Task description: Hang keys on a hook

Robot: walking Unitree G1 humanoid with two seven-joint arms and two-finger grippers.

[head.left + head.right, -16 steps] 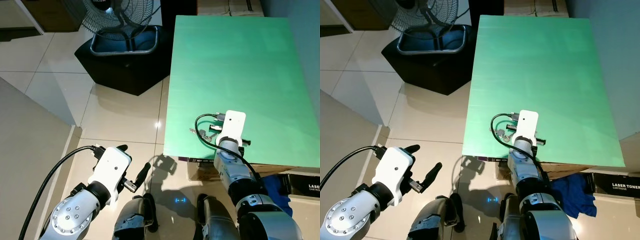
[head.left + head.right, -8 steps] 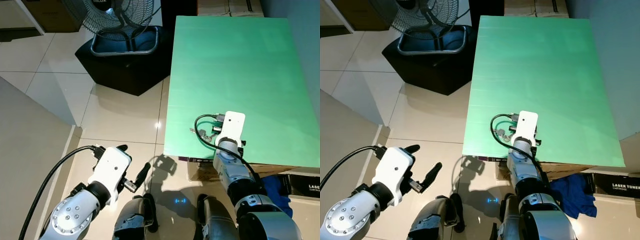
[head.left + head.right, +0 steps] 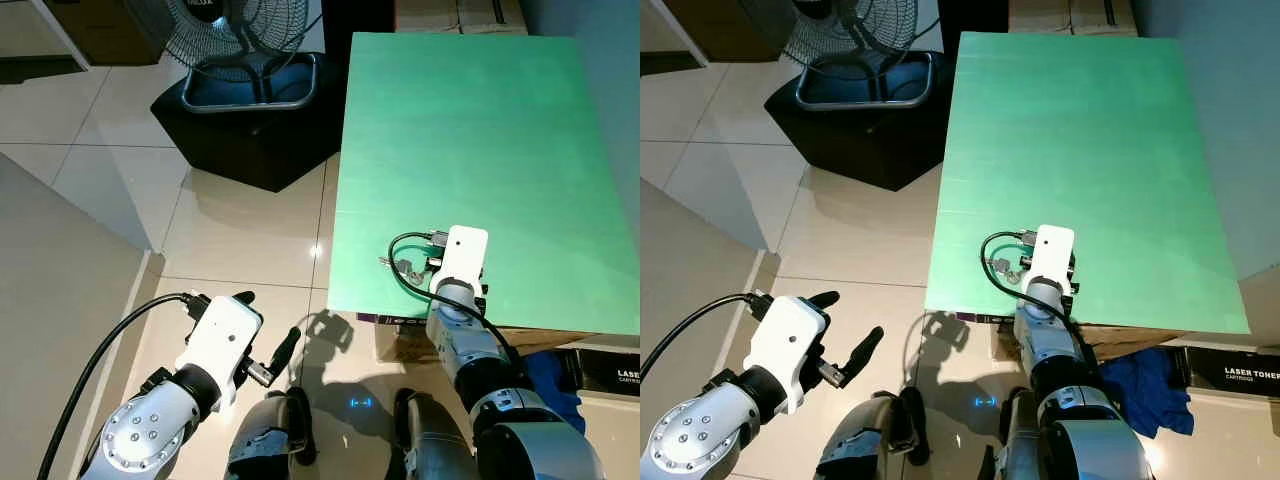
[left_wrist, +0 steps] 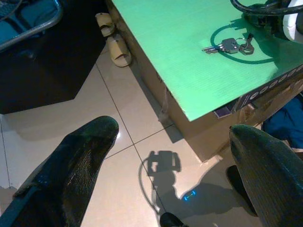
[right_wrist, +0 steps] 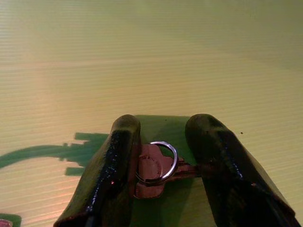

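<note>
We stand at the near edge of the green counter (image 3: 470, 130), our right arm laid over it with the right pincer (image 5: 163, 163) down on the surface near the near left corner. The keys (image 4: 228, 46) lie flat on the counter there, close to both the near edge and the left edge, a small bunch on a ring (image 5: 158, 161). In the right wrist view the two black fingers (image 5: 111, 165) straddle that ring and a reddish key tag, the gap between them narrow; the left finger touches the tag and the right one meets the key at its side. We judge the pincer to be partly closed around the ring, but whether it has a firm hold yet we cannot tell, since the keys rest on the surface and nothing is lifted.

Our left pincer (image 4: 173, 156) hangs over the tiled floor (image 3: 240, 230) beside the counter, its fingers spread wide and holding nothing.

As for progress, we are at the very start: the pick-up is in hand and not finished. Left to do are closing fully on the ring, lifting the bunch clear of the counter, finding the hook, carrying the keys to it and slipping the ring over it. We cannot make out any hook from here. A fan (image 3: 235, 30) on a dark base stands on the floor beyond the counter's far left corner.
</note>
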